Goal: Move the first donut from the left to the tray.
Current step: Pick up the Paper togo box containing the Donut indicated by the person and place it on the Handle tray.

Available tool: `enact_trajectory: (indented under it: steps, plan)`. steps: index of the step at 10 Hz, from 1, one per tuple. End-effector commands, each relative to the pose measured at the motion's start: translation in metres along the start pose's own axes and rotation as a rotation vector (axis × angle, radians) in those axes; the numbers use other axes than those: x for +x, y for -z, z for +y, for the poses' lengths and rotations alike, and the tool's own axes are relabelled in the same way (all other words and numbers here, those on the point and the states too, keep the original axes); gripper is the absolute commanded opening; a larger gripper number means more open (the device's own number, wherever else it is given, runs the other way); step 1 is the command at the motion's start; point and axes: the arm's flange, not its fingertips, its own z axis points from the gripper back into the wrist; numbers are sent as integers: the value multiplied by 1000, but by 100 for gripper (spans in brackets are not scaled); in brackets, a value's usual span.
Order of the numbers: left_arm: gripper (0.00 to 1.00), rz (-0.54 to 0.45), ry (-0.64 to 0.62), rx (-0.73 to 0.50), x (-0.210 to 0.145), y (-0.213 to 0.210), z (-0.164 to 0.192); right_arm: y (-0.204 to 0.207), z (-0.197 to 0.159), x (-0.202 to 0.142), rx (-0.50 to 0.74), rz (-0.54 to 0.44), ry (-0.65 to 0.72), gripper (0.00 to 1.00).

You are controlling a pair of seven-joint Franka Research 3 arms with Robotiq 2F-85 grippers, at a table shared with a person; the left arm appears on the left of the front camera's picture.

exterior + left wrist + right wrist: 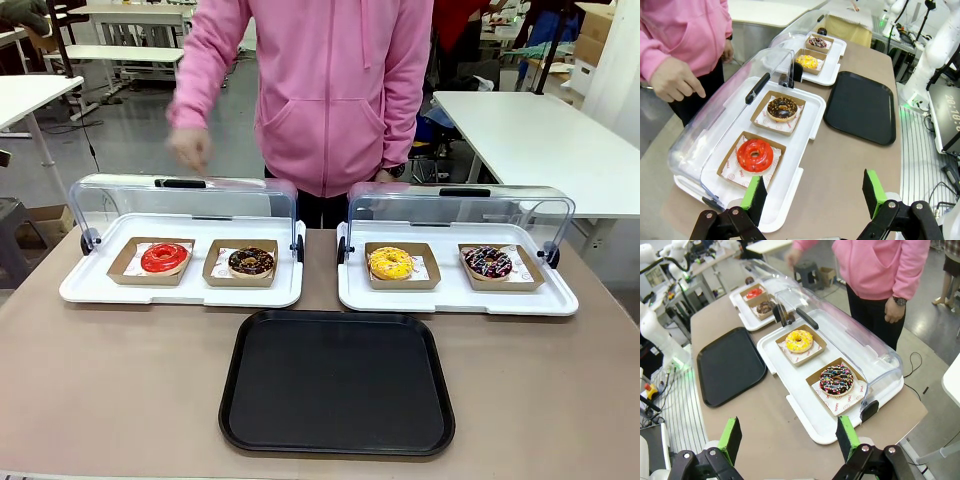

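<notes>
glossy red glazed ring donut (165, 257) sits leftmost in the left white plastic tray (82, 291), clear lid (130, 203) up. wrist views: left gripper (815, 176) and right gripper (788, 420) jaws wide open, empty. black rectangular plastic tray (337, 385) bare.

I read a glossy red glazed ring donut (165, 257) in a brown cardboard holder (121, 267); beyond the plain black rectangular plastic tray (338, 385), a pink hoodie (340, 90).

You have bright, even overhead light in all three views, shadows soft and faint. In the front view the person's raised hand (188, 148) is motion-blurred; the clear lid (185, 205) carries pale reflections, and the red donut (746, 160) shows small white highlights on its glaze. Both wrist views bow straight lines toward their edges.
</notes>
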Motion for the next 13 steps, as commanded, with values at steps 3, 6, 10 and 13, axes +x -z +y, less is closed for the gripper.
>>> enact_trajectory:
  steps: [3,6,10,13]
  plan:
    - [100,6,1,-5,-1,0,-1,-1,0,0,0,-4,-2,100]
    - [100,6,1,-5,-1,0,-1,-1,0,0,0,-4,-2,100]
    - [100,6,1,-5,-1,0,-1,-1,0,0,0,-4,-2,100]
    - [100,6,1,-5,-1,0,-1,-1,0,0,0,-4,-2,100]
